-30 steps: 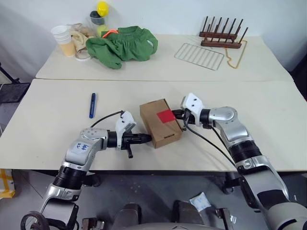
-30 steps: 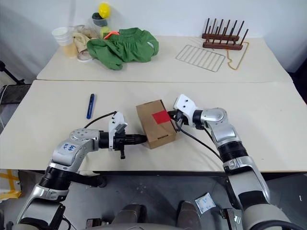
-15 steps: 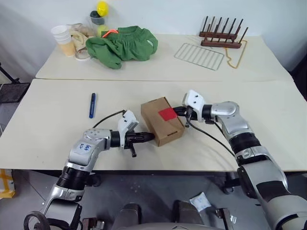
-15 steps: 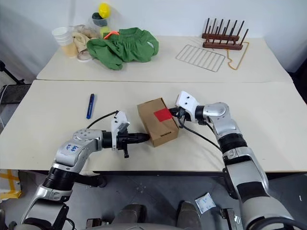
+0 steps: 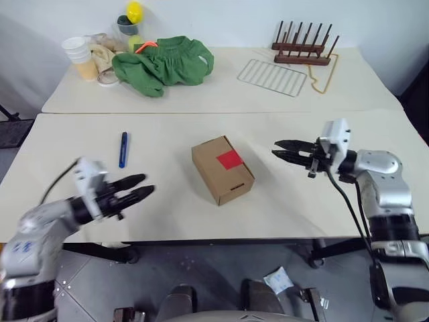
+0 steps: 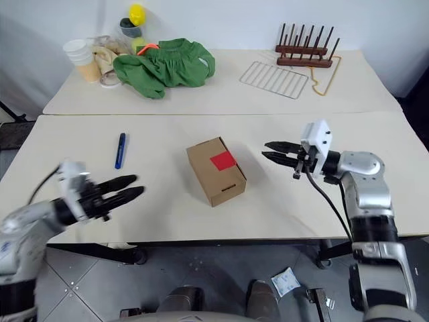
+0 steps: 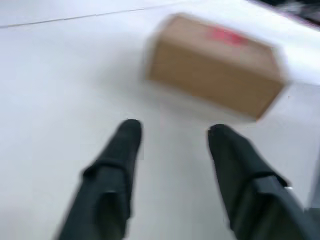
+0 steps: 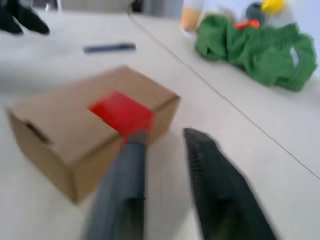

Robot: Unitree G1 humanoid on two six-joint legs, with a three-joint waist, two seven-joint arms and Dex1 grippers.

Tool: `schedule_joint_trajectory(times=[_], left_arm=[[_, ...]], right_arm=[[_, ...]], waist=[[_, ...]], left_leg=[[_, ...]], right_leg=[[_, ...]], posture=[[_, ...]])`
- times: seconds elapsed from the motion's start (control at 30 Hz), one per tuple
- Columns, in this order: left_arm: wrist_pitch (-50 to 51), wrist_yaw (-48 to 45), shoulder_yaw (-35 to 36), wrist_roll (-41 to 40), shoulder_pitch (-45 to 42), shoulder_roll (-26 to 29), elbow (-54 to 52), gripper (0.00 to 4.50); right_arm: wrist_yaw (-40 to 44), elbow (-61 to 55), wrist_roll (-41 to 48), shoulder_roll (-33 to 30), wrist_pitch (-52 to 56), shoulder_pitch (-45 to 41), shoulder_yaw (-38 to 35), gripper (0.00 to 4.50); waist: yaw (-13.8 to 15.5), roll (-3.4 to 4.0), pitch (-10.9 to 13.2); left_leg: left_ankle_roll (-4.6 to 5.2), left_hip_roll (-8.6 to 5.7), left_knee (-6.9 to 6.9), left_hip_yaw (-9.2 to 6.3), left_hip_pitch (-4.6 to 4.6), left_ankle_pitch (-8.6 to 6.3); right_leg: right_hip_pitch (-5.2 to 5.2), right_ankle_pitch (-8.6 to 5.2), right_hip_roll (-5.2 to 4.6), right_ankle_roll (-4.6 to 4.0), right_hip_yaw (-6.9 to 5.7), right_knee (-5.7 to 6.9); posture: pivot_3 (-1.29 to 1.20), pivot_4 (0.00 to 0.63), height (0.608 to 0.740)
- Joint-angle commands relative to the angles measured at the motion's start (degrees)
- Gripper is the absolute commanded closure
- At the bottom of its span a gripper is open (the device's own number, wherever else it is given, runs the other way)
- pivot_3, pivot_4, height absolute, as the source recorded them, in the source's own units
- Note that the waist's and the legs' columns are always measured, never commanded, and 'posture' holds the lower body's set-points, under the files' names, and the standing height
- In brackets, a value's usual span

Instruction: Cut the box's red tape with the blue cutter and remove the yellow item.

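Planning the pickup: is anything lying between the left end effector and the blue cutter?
No. In the left eye view only bare table separates the left end effector from the blue cutter; the box sits off to the side.

I pull both arms off the box (image 5: 222,169), which a few seconds ago I pinched between closed fingers. My left gripper (image 5: 139,188) now hangs off at its eight o'clock, well apart, fingers spread. My right gripper (image 5: 283,150) sits out at three o'clock, fingers parted. The box has turned slightly.
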Motion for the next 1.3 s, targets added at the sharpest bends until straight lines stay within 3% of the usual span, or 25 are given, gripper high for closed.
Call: schedule_joint_trajectory(times=[0.03,0.13,0.2,0.23,0.37,0.53,0.73,0.87,0.97,1.13,1.3], left_arm=[[-5.06,2.13,12.75,-0.52,6.06,0.73,1.88,0.83],[-8.46,2.18,16.74,0.85,10.7,1.31,4.82,0.0],[-10.1,2.96,20.17,1.07,13.82,1.09,7.22,0.0],[-10.63,3.57,21.89,0.83,15.1,0.85,8.31,0.0],[-14.71,7.57,27.52,1.54,21.46,-2.47,9.58,0.0],[-9.94,11.84,23.86,-2.97,20.25,-4.42,1.74,0.0],[10.06,29.04,8.54,-3.12,4.11,-1.31,-7.53,0.0],[21.36,41.21,3.42,-2.72,-8.26,-3.24,-8.21,0.0],[28.7,48.47,-3.49,-2.0,-20.67,-8.47,-3.75,0.0],[24.05,51.55,-14.12,7.73,-30.08,-9.22,7.33,0.0],[21.15,54.08,-17.55,13.17,-34.77,-10.54,15.56,0.0]], right_arm=[[-4.74,-12.63,4.31,1.12,2.27,5.36,-2.87,1.95],[-5.97,-16.69,5.24,1.42,2.32,7.98,-2.83,0.88],[-4.5,-18.51,6.55,2.41,-0.2,9.49,-2.53,0.17],[-3.82,-19.06,7.24,2.88,-1.36,9.96,-2.52,0.04],[-3.12,-23.23,16.19,1.03,7.21,8.02,-3.23,0.04],[-1.33,-23.95,17.16,-0.78,8.09,6.64,-2.96,0.04],[1.13,-22.55,18.19,-3.34,10.21,4.74,-3.38,0.04],[1.39,-21.33,18.7,-4.47,10.81,2.85,-4.6,0.04],[3.41,-18.29,16.58,-7.1,9.68,2.56,-5.36,0.04],[3.3,-17.23,15.54,-7.61,9.52,2.34,-5.17,0.04],[1.24,-18.8,15.49,-6.97,10.26,3.16,-5.39,0.04]], waist=[[0.36,0.0,0.0],[1.07,0.02,0.01],[1.53,0.02,0.01],[1.7,-0.01,0.0],[1.49,-0.02,0.0],[2.55,-0.1,-0.05],[3.35,-0.16,-0.09],[2.32,-0.18,-0.1],[2.24,-0.18,-0.1],[2.12,-0.24,-0.09],[2.21,-0.24,-0.08]], left_leg=[[0.02,0.0,0.02,0.01,0.0,-0.02],[0.1,-0.01,0.06,0.18,0.05,-0.08],[0.16,-0.01,0.09,0.27,0.08,-0.11],[0.2,-0.01,0.09,0.28,0.09,-0.14],[0.28,0.08,0.09,0.48,0.16,-0.35],[0.32,0.12,0.16,0.55,0.19,-0.41],[0.34,0.07,0.28,0.55,0.2,-0.42],[0.32,0.09,0.27,0.6,0.22,-0.42],[0.26,0.1,0.23,0.75,0.34,-0.51],[0.26,0.11,0.27,0.94,0.3,-0.51],[0.26,0.17,0.28,1.08,0.29,-0.51]], right_leg=[[0.01,0.0,0.0,0.0,0.01,-0.02],[0.03,0.0,0.0,0.0,0.11,-0.06],[0.05,0.0,0.0,-0.01,0.19,-0.12],[0.07,0.0,0.0,-0.01,0.2,-0.12],[0.04,0.0,0.03,-0.01,0.29,-0.15],[0.05,0.0,0.04,-0.01,0.3,-0.2],[0.08,0.02,0.03,-0.03,0.41,-0.1],[-0.02,0.03,0.1,0.0,0.47,0.05],[-0.06,0.05,0.09,0.03,0.47,0.12],[-0.08,0.06,0.11,0.05,0.48,0.02],[-0.11,0.06,0.16,0.05,0.57,-0.09]], posture=[[0.0,0.15,0.74],[0.0,0.15,0.74],[0.0,0.15,0.74],[0.0,0.15,0.74],[0.0,0.15,0.74],[0.0,0.15,0.74],[0.0,0.15,0.74],[0.0,0.15,0.74],[0.0,0.15,0.74],[0.0,0.15,0.74],[0.0,0.15,0.74]])
